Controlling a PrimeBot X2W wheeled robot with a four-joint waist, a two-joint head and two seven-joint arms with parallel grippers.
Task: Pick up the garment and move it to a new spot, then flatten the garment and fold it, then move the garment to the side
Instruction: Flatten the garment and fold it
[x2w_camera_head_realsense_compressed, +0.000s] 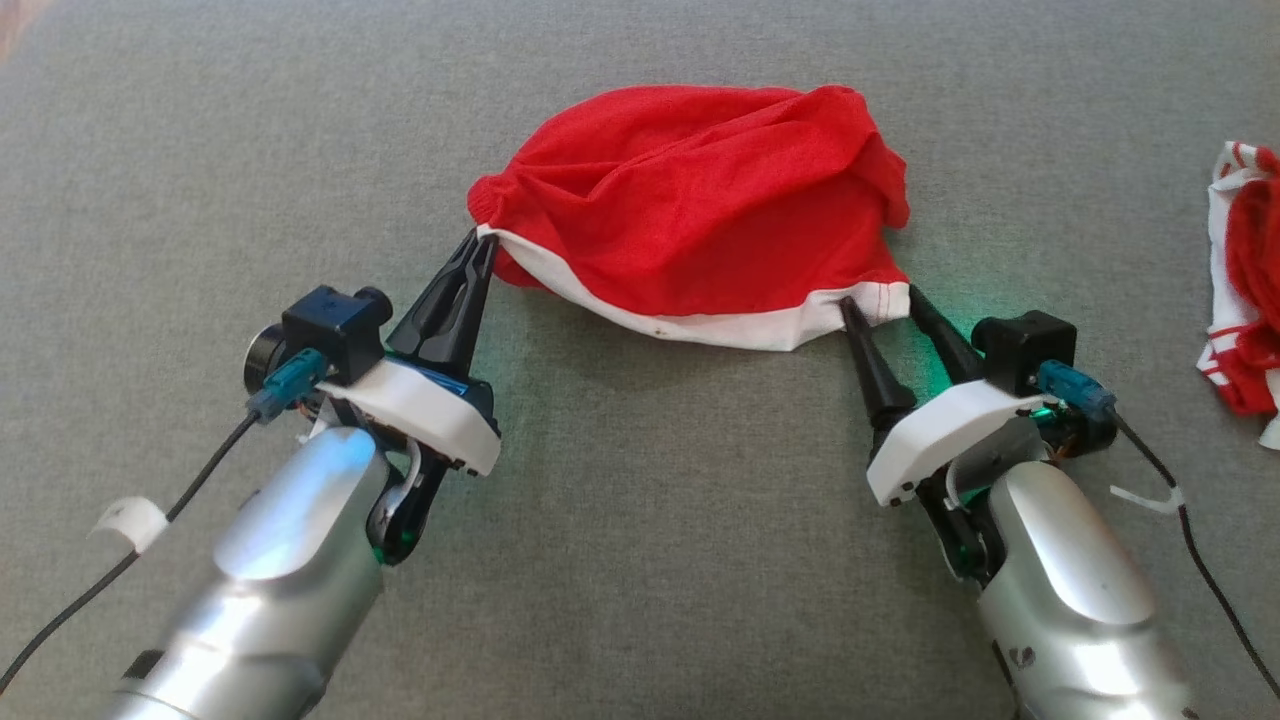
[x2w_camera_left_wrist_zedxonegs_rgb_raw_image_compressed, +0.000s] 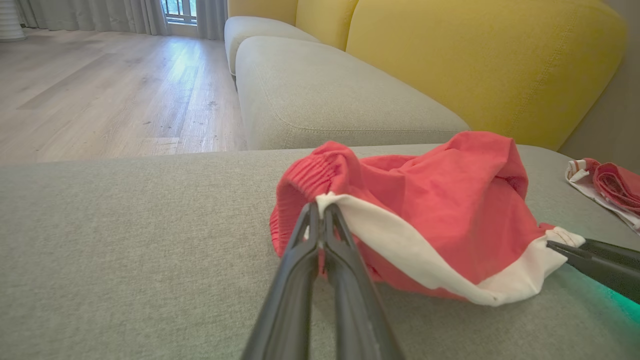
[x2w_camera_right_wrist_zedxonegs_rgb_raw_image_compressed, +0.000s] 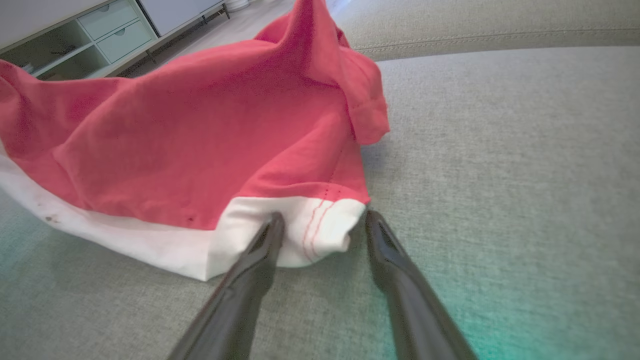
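**Q:** Where is the garment?

**A:** A red garment (x2w_camera_head_realsense_compressed: 700, 200) with a white band (x2w_camera_head_realsense_compressed: 740, 330) along its near edge lies bunched in a loose, creased mound on a grey cushion (x2w_camera_head_realsense_compressed: 640, 560).

**Q:** What is the left claw doing?

**A:** The left claw (x2w_camera_head_realsense_compressed: 483, 243) is at the garment's left end. Its two dark fingers are pressed together and pinch the corner of the white band. The band rises to meet the fingertips there.

**Q:** And the right claw?

**A:** The right claw (x2w_camera_head_realsense_compressed: 881, 296) is at the garment's right end with its fingers spread, one on each side of the band's right corner. One fingertip touches the white cloth and the other stands just beside it, so nothing is pinched. A green glow falls on the cushion next to this claw.

**Q:** Is anything else around the garment?

**A:** Well apart from the garment, off its right end, a second crumpled red-and-white cloth (x2w_camera_head_realsense_compressed: 1240, 300) lies on the same cushion. Beyond the garment, the left wrist view shows a yellow sofa backrest (x2w_camera_left_wrist_zedxonegs_rgb_raw_image_compressed: 475, 55) and a pale wooden floor (x2w_camera_left_wrist_zedxonegs_rgb_raw_image_compressed: 100, 90).
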